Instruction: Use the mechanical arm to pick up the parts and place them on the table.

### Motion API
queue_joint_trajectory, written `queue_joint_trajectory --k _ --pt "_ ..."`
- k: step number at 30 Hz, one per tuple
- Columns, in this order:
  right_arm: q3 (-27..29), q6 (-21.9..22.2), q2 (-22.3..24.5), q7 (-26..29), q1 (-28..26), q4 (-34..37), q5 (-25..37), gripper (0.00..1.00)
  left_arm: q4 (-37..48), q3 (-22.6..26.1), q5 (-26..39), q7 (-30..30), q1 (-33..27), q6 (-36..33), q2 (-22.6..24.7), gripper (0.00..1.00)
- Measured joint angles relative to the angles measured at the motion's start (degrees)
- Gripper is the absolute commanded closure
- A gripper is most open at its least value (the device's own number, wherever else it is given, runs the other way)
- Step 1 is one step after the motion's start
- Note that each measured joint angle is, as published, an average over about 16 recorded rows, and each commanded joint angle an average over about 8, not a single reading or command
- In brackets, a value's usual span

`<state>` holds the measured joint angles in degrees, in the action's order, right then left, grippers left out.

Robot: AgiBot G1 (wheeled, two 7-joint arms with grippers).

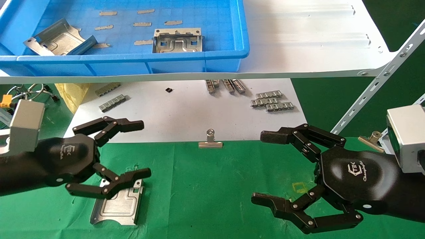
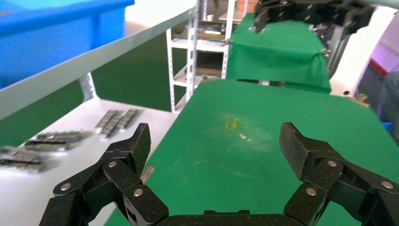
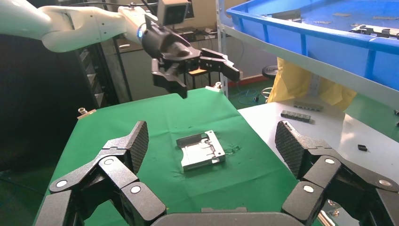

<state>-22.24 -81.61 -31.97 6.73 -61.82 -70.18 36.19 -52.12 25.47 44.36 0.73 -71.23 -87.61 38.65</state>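
Part (image 1: 118, 202) beneath spread left claw (image 1: 144, 149)

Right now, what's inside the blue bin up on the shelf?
The blue bin holds two silver parts, one flat and one tilted, plus small grey strips. Its near wall hides the floor just behind it.

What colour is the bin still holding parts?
Bright blue bin, clearest in the head view.

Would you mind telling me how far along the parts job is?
One part lies on the green table, under the open left gripper. Nothing is in hand; the right gripper is open too. Two parts remain in the blue bin.
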Motion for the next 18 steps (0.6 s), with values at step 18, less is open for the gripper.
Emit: queue_joint_trajectory --k 18 --pt "0.0 0.0 0.0 0.0 0.0 0.0 0.0 0.00 -19.2 -8.4 -2.3 -10.1 8.7 1.7 -3.2 0.00"
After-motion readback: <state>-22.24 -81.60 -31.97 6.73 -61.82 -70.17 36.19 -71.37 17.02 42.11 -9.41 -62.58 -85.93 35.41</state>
